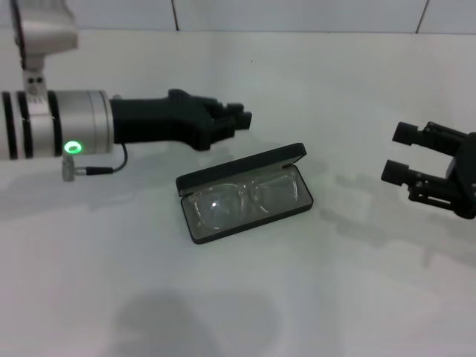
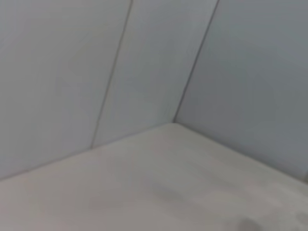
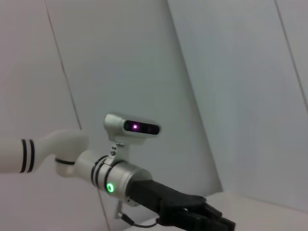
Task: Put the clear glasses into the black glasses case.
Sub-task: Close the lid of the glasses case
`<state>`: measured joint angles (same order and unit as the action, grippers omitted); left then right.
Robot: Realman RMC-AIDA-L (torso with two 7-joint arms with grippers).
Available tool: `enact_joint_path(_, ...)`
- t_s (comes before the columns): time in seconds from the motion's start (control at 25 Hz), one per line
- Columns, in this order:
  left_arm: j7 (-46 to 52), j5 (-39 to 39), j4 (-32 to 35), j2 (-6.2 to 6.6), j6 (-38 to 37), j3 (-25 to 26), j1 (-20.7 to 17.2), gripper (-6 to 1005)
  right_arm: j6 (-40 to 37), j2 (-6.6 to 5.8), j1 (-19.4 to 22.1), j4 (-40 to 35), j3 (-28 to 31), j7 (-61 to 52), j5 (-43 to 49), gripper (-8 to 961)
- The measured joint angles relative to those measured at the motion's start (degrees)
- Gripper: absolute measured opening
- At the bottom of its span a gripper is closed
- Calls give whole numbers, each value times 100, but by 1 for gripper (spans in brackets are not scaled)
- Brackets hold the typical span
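Note:
In the head view the black glasses case [image 1: 245, 195] lies open in the middle of the white table, its lid tilted up at the back. The clear glasses [image 1: 242, 199] lie inside it on the grey lining. My left gripper [image 1: 242, 117] hovers behind and to the left of the case, fingers partly open and holding nothing; it also shows in the right wrist view [image 3: 219, 222]. At the right edge, apart from the case, my right gripper [image 1: 398, 152] stands open with nothing in it. The left wrist view shows only wall panels and bare table.
A white table [image 1: 238, 297] carries the case, with panelled white walls [image 2: 144, 62] behind it. A black cable [image 1: 104, 167] hangs from the left wrist.

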<state>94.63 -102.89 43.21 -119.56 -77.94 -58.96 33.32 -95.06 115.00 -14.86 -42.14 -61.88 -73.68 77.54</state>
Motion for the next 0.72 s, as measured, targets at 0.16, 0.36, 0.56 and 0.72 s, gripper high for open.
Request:
enact_joint_path(0.16,7,-4,-89,-10,322,-343,-61,291,-35,11,-39,4,-35,76,81,692)
enact_joint_path(0.36,81,-7,-116,-8,362,-393,-73,108,-38,16,-47,4,-9,87,85,712)
enact_joint_path(0.56,90,-10,-271,-7,379,-452,-61,112,-22,21,-63,34,-30,89,87,711)
enact_joint_path(0.72,19,10,-532,-11,512,-476,0,112,-3,23,-76,65,-32,90,87,710)
